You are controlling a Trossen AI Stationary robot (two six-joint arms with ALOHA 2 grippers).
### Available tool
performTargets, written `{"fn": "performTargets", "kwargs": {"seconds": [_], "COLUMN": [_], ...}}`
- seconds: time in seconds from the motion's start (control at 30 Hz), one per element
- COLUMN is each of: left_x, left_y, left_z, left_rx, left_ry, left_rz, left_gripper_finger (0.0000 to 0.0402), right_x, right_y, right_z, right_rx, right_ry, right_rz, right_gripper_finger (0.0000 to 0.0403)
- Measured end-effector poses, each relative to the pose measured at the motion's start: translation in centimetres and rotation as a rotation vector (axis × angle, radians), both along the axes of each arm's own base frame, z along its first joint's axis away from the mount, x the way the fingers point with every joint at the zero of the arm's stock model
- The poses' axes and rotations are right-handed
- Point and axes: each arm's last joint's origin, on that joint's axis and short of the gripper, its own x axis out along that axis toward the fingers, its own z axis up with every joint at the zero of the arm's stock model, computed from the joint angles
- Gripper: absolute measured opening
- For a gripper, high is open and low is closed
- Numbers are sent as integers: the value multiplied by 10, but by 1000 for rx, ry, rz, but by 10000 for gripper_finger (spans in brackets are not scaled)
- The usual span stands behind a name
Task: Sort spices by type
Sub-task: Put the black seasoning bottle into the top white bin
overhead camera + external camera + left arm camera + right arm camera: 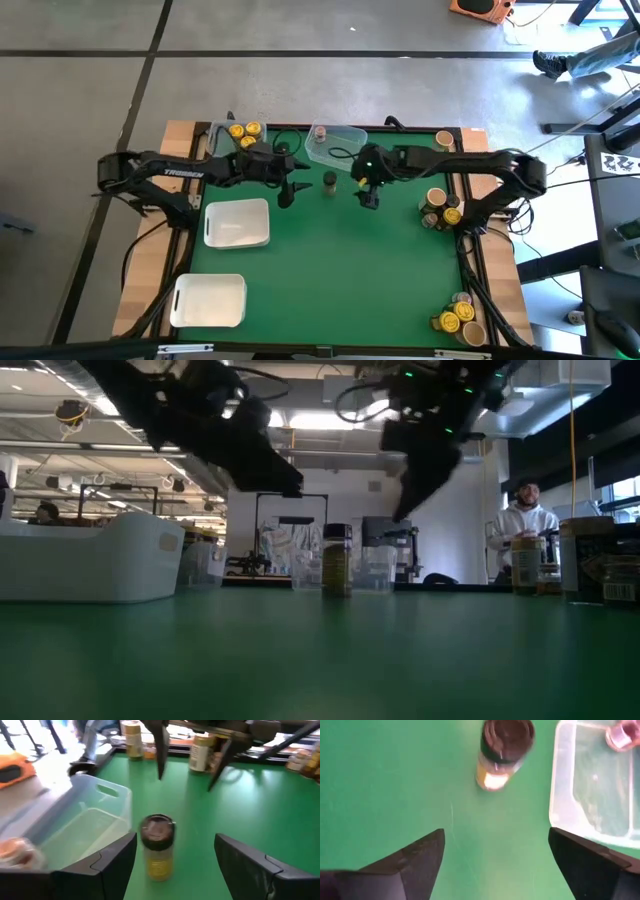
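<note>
A spice jar with a dark lid and a yellow label [329,182] stands upright on the green mat, between my two grippers. My left gripper [290,192] hangs open to the jar's left; in its wrist view [176,840] the jar [157,845] shows between the spread fingers, untouched. My right gripper [368,197] hangs open to the jar's right and nearer; its wrist view [496,834] shows the jar [502,750] farther off. In the low view the jar [337,560] stands alone under both raised grippers.
A clear tub [338,147] behind the jar holds a grey-pink-lidded jar [320,132]. Another tub at the far left holds yellow-lidded jars [242,130]. Two white trays [237,222] [210,300] lie on the left. More jars stand at the right edge [440,207] and near right corner [458,318].
</note>
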Motion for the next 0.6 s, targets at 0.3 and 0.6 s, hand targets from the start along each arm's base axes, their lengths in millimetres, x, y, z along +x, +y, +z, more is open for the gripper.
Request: {"fn": "performTargets", "kwargs": {"seconds": [0.3,0.6], "left_x": [48,90], "left_y": [15,30], "left_z": [3,16], "left_rx": [44,-4], "left_ry": [129,392], "left_rz": [-47,-49], "left_gripper_finger": [257,255], "right_x": [-36,-44], "right_y": [8,9], "right_z": [-55,-77], "right_rx": [-6,-38], "right_ry": [-117,-201], "right_rz": [-109,-160], "right_gripper_finger": [354,354]}}
